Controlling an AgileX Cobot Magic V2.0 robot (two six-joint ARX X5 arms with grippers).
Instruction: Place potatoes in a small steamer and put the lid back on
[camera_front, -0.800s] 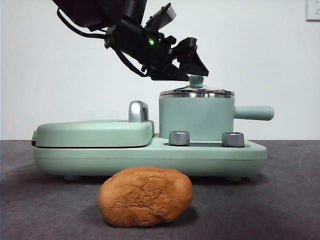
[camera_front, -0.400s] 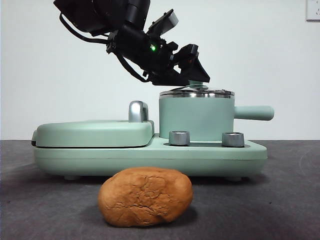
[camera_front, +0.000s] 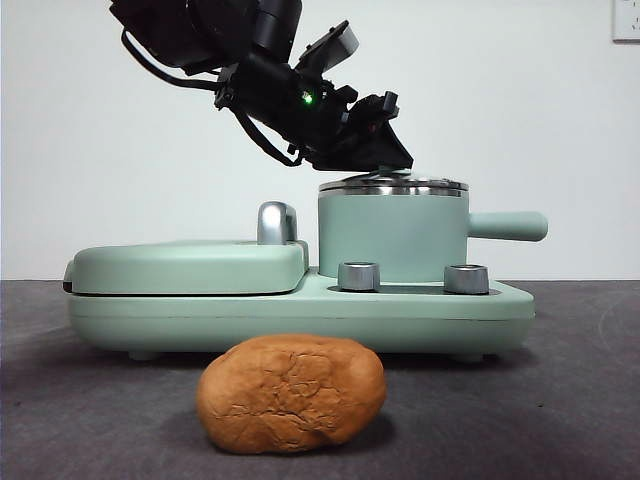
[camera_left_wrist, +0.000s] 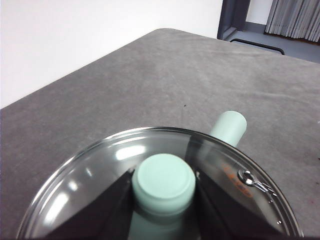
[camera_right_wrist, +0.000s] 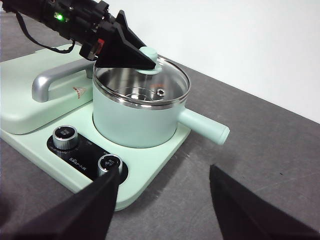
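Note:
The potato (camera_front: 290, 392), orange-brown and cracked, lies on the dark table in front of the cooker. The mint-green steamer (camera_front: 392, 235) stands on the cooker's right half with its side handle (camera_front: 508, 226) pointing right. The glass lid (camera_left_wrist: 90, 175) rests on the pot. My left gripper (camera_left_wrist: 164, 175) comes down from the upper left, and its jaws press both sides of the lid's green knob (camera_left_wrist: 163, 182). In the front view this gripper (camera_front: 385, 150) hides the knob. My right gripper (camera_right_wrist: 165, 175) hovers open near the cooker's front right corner, holding nothing.
The flat green griddle (camera_front: 185, 265) with its cover down fills the cooker's left half, and a steel handle (camera_front: 275, 222) rises behind it. Two steel dials (camera_front: 358, 276) (camera_front: 465, 278) sit on the base (camera_front: 300, 315) in front of the pot.
My left gripper has come down slightly over the lid, and its jaws have shut on the knob, which showed beside them a second ago. The potato and pot have not moved.

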